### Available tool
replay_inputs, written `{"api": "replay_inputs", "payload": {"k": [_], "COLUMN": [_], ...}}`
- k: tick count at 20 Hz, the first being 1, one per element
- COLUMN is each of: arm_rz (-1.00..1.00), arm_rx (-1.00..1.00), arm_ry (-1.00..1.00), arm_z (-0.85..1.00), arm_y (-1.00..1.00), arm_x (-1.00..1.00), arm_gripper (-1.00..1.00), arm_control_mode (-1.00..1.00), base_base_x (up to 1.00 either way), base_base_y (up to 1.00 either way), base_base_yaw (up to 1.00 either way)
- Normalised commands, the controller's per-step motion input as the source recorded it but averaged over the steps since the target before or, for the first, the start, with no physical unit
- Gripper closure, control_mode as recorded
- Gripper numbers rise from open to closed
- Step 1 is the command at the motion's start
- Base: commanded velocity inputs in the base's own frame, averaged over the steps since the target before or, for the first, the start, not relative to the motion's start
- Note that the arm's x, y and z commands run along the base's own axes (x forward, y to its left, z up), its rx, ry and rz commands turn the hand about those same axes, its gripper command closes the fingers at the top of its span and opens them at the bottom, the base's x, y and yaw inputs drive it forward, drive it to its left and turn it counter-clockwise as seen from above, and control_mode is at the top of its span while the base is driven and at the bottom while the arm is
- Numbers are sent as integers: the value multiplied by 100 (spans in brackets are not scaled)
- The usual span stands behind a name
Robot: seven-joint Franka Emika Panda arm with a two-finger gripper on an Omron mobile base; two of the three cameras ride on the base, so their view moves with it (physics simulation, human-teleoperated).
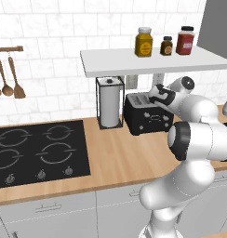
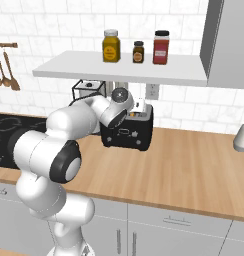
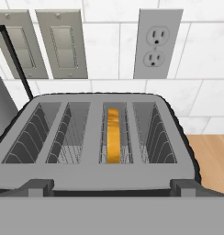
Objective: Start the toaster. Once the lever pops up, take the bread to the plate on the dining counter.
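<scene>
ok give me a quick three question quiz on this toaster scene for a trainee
1. True or false: the bread stands on edge inside a slot of the toaster.
2. What stands right beside the toaster, between it and the stovetop?
A. a kettle
B. a paper-towel roll holder
C. a fruit bowl
3. How many jars are on the shelf above the toaster?

Key:
1. True; in the hand view its edge shows in one slot, with the open gripper above the toaster.
2. B
3. Three
</scene>
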Motion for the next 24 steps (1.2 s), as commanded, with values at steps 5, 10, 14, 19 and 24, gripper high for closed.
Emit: {"api": "replay_inputs", "payload": {"k": [5,10,14,19,24], "arm_rz": [0,0,0,0,0], "arm_rx": [0,0,0,0,0], "arm_ry": [0,0,0,0,0], "arm_z": [0,0,0,0,0], "arm_y": [0,0,0,0,0], "arm_x": [0,0,0,0,0], "arm_gripper": [-100,-100,-100,-100,-100], "arm_control_mode": [-100,-100,-100,-100,-100], "base_base_x": [0,0,0,0,0], "base_base_y": [0,0,0,0,0], "base_base_yaw": [0,0,0,0,0]}}
